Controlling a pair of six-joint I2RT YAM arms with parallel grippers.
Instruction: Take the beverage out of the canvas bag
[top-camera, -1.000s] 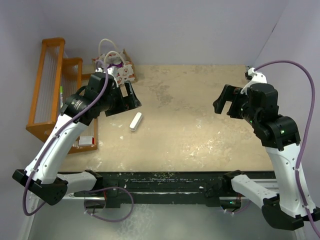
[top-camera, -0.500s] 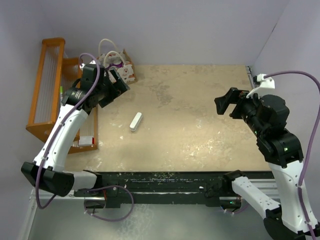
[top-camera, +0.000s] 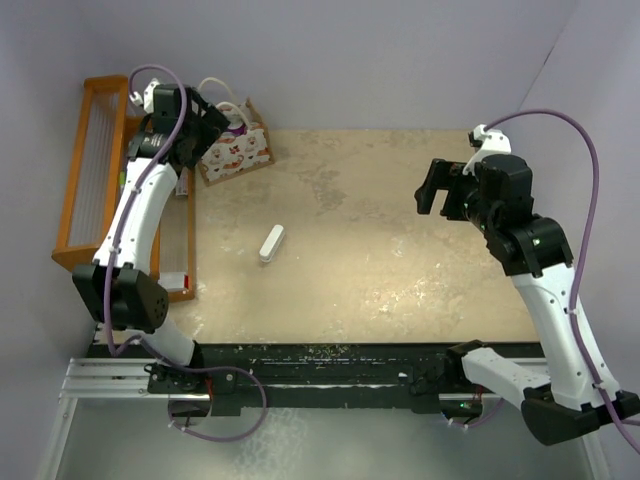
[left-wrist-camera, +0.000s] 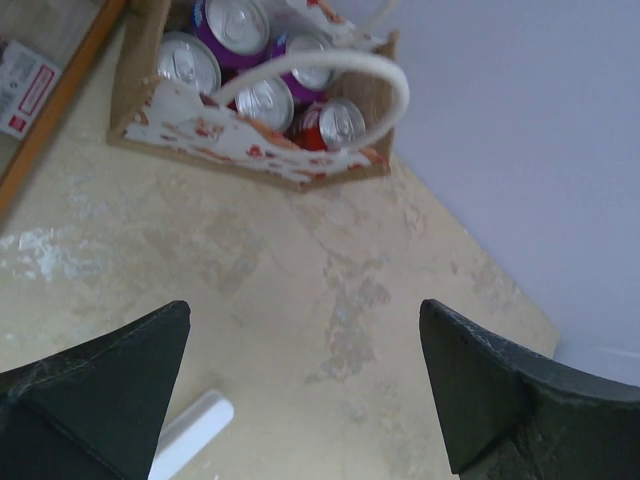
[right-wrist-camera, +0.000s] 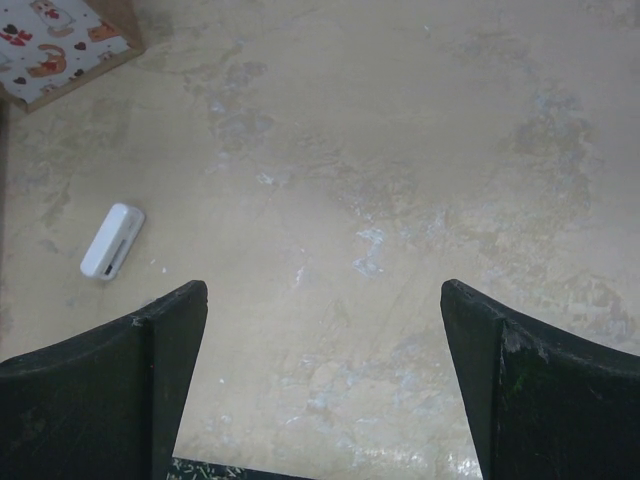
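The table (top-camera: 400, 250) is the biggest thing here, tan and patchy. An orange wooden rack (top-camera: 95, 180) stands along its edge at 9 o'clock.

The canvas bag (top-camera: 238, 152) sits in the far corner of the table at about 10 o'clock, just beside the rack. It stands upright with its mouth open to the top.

The left gripper (top-camera: 205, 125) hangs right by the bag. Its two fingers are spread as wide as they go and hold nothing. The right gripper (top-camera: 432, 190) is well apart at about 2 o'clock, also spread wide and empty.

In the left wrist view the bag is packed with cans (left-wrist-camera: 265, 103) standing up, so only their shiny tops show. A white cord handle (left-wrist-camera: 330, 65) loops over them.

The cans are hard, round and smooth, so they may slip. They are likely full and a bit heavy, though the view cannot show that. The bag is soft and light and could lift or tip with a can.

A good grip is on the sides of one can, just under its top rim. The red can (left-wrist-camera: 340, 122), at the bag's 4 o'clock corner in that view, looks easiest to reach. The fingers should stay clear of the cord.

A small white bar (top-camera: 271, 243) lies near the middle of the table, toward 9 o'clock.
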